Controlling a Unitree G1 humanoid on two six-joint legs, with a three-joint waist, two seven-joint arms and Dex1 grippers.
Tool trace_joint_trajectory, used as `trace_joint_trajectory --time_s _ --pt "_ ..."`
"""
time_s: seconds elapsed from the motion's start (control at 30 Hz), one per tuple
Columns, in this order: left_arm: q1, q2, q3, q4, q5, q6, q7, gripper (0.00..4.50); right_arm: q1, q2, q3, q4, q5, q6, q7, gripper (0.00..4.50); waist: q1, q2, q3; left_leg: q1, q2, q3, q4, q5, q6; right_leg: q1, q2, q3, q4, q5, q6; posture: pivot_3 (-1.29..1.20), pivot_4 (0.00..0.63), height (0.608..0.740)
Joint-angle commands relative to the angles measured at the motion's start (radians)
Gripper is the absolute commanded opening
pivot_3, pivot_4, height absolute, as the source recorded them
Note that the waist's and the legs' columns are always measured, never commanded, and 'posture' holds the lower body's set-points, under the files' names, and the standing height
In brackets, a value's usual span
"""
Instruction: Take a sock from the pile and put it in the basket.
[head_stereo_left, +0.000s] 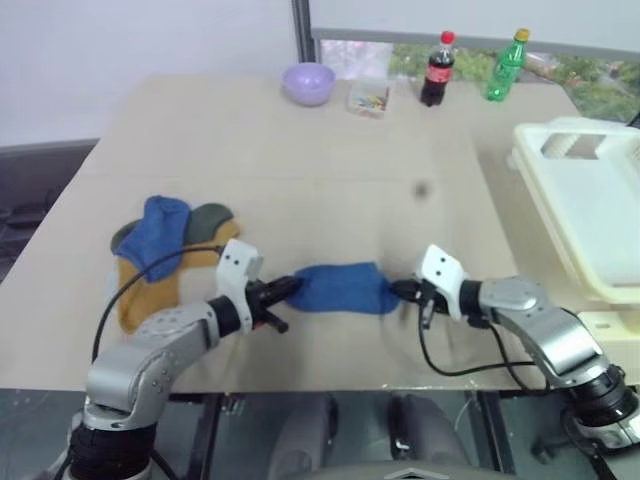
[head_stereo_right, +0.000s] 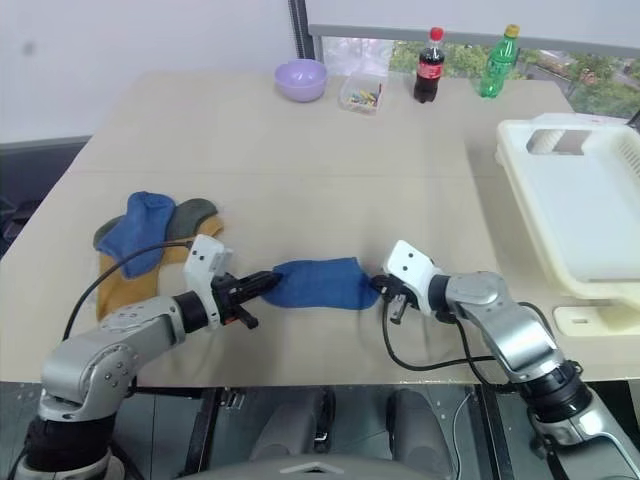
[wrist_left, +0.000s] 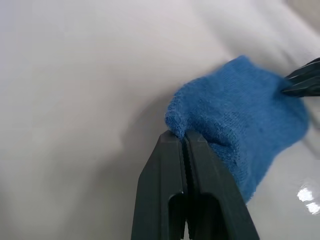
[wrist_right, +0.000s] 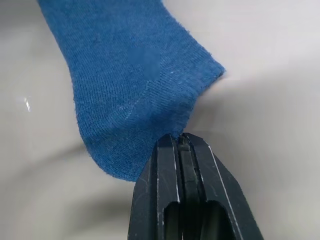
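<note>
Blue, grey-green, mustard sock pile (head_stereo_left: 165, 250) at table's (head_stereo_left: 300, 160) left edge. Left gripper (head_stereo_left: 290, 289) pinched shut on blue sock's (head_stereo_left: 340, 288) left end, right gripper (head_stereo_left: 400, 291) clamped on its right end, forearms angled inward. Cream laundry basket (head_stereo_left: 590, 210) far right, nothing visible inside.

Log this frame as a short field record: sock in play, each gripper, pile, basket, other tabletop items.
sock in play: blue sock flat on the table, apart from the pile
left gripper: fingers shut on the sock's left end
right gripper: fingers shut on its right end
pile: blue, grey-green and mustard socks, left of the grippers
basket: on the right, no sock visible inside
other: lilac bowl, small clear box, two bottles at far edge
</note>
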Motion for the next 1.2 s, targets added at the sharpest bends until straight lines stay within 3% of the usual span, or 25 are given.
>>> trace_joint_trajectory --time_s 0.03,0.07,0.17,0.3,0.33,0.43,0.5,0.67,1.03,1.2 --pt "-0.008 -0.001 -0.032 -0.039 0.024 -0.009 0.022 0.0 0.012 -0.025 -0.041 -0.042 -0.008 -0.011 -0.004 0.03 -0.001 0.0 0.0 0.0 0.0 0.0 0.0 0.0 0.0 0.0 0.001 0.0 0.0 0.0 0.0 0.0 0.15 0.74" --pt "-0.008 0.001 -0.039 -0.037 0.026 -0.011 0.016 0.0 0.01 -0.028 -0.036 -0.03 -0.015 -0.015 -0.002 0.03 0.0 0.0 0.0 0.0 0.001 0.0 0.0 0.0 0.0 0.0 0.001 0.0 0.0 0.0 0.0 0.0 0.15 0.74" --pt "-0.003 0.005 -0.043 -0.037 0.025 -0.024 0.005 0.92 0.002 -0.006 -0.033 0.005 -0.019 -0.037 -0.011 0.91 0.001 0.0 0.0 0.0 0.0 0.001 0.0 0.0 0.0 0.0 0.003 0.0 0.0 0.0 0.0 0.0 0.15 0.74" --pt "0.028 -0.034 0.024 -0.072 0.06 -0.058 0.097 2.67 0.012 0.018 -0.063 -0.014 -0.031 -0.12 -0.032 2.76 0.003 0.0 0.0 0.0 -0.001 0.001 0.0 0.0 0.0 0.0 0.003 0.0 0.0 0.0 0.0 0.0 0.15 0.74" --pt "0.038 -0.043 0.044 -0.085 0.073 -0.073 0.12 3.17 0.017 0.024 -0.082 -0.025 -0.019 -0.138 -0.032 2.87 0.002 0.0 0.0 0.0 -0.001 0.001 0.0 0.0 0.0 0.0 0.003 0.001 0.0 0.0 0.0 0.0 0.15 0.74" --pt "0.086 -0.092 0.117 -0.137 0.16 -0.135 0.247 3.17 0.039 0.078 -0.174 -0.029 0.065 -0.317 0.012 2.87 0.004 0.0 0.0 0.0 0.0 0.0 0.0 0.0 0.0 0.0 0.001 0.001 0.0 0.0 0.0 0.0 0.15 0.74" --pt "0.125 -0.114 0.152 -0.169 0.242 -0.173 0.332 3.17 0.034 0.066 -0.215 -0.029 0.137 -0.328 0.082 2.87 0.004 0.0 0.0 0.0 0.0 0.0 0.0 0.0 0.0 0.0 0.001 0.001 0.0 0.0 0.0 0.0 0.15 0.74" --pt "0.21 -0.186 0.188 -0.214 0.382 -0.224 0.477 3.2 0.01 0.068 -0.252 -0.031 0.195 -0.376 0.133 4.45 0.005 0.0 0.0 0.0 0.0 0.001 0.0 0.0 0.0 0.001 0.0 0.002 -0.001 0.0 0.0 0.0 0.15 0.74" --pt "0.195 -0.257 0.23 -0.161 0.577 -0.241 0.631 3.2 -0.027 0.06 -0.288 -0.002 0.237 -0.487 0.205 4.45 0.007 -0.001 0.0 0.0 0.0 0.0 0.001 0.0 0.0 0.001 0.001 0.0 -0.001 0.0 0.0 0.0 0.15 0.74" --pt "0.142 -0.291 0.266 -0.11 0.599 -0.221 0.66 3.2 -0.008 0.065 -0.275 0.003 0.209 -0.507 0.19 4.45 0.007 -0.001 0.0 0.0 0.0 0.0 0.001 0.0 0.0 0.001 0.001 0.0 0.0 0.0 0.0 0.0 0.15 0.74"
